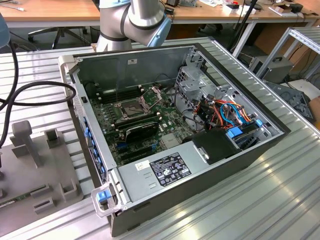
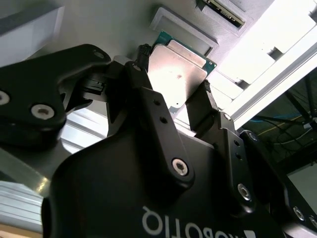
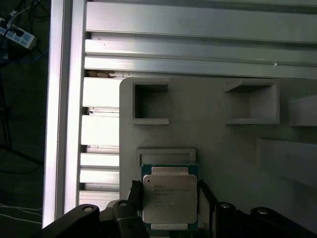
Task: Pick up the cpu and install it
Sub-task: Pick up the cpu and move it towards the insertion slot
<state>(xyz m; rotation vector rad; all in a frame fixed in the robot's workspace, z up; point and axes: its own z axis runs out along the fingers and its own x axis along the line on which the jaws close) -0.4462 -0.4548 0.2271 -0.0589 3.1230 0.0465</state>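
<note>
End effector [image 2: 174, 70] clamped on the cpu's [image 3: 170, 198] thin edges, above the grey tray [image 3: 233, 163]. So narrow a hold could let it tilt or slip, then seat crooked in the socket [image 1: 131, 107], left of centre in the exterior view.

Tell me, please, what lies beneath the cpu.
The grey fixture plate lies beneath the cpu, and one end of a raised rectangular frame shows past it. The chip covers the frame's remainder, so its contents are hidden.
</note>
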